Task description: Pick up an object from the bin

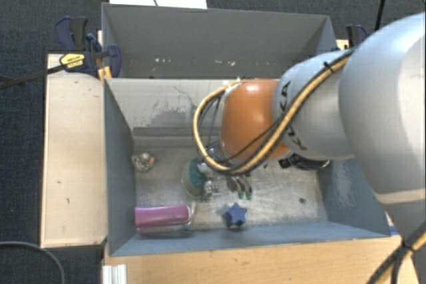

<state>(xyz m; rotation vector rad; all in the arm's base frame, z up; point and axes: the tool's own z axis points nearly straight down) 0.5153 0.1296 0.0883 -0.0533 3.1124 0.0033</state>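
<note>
My gripper [212, 188] reaches down into the middle of the bin floor, mostly hidden under the arm's orange cover. A teal, rounded thing [196, 173] lies right against its left side, partly hidden; whether it is gripped I cannot tell. A small dark blue star-shaped piece [234, 215] lies just in front and to the right, near the front wall. A magenta cylinder in a clear wrapper [162, 216] lies along the front wall to the left.
A small clear, yellowish knob-like thing [142, 161] sits alone at the left of the floor. The arm and its looped cables cover the bin's right half. Bare floor shows at the back left.
</note>
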